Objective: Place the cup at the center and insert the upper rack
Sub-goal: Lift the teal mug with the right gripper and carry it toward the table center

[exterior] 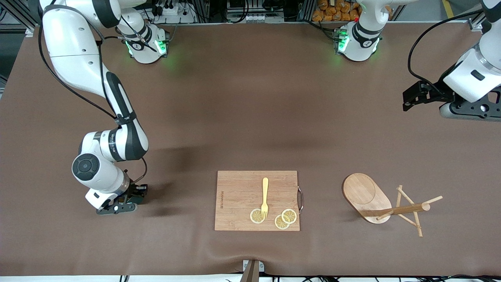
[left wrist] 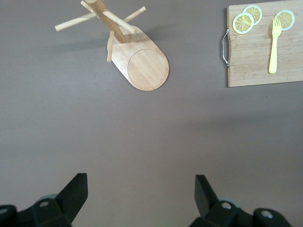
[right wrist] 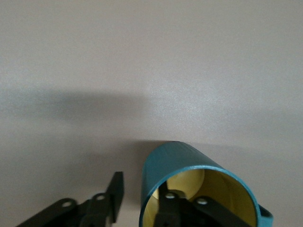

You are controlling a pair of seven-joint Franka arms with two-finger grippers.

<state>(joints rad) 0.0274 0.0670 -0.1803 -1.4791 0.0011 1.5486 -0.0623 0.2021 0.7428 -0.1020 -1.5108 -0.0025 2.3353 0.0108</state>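
The teal cup [right wrist: 182, 165] with a tan-yellow inside shows only in the right wrist view. My right gripper [right wrist: 142, 201] is open and straddles its rim, one finger inside, the other outside with a gap to the wall. In the front view the right gripper [exterior: 122, 204] is low at the right arm's end of the table and hides the cup. The wooden mug tree [exterior: 367, 197] stands upright toward the left arm's end, and it shows in the left wrist view [left wrist: 147, 68] too. My left gripper [left wrist: 140, 189] is open and empty, high over bare table cover [exterior: 410, 100].
A rectangular wooden cutting board [exterior: 238, 199] with a metal handle lies between the cup and the mug tree, near the front edge. On it lie a yellow fork [exterior: 265, 197] and three lemon slices [exterior: 289, 216]. Brown table cover [exterior: 250, 117] spreads around them.
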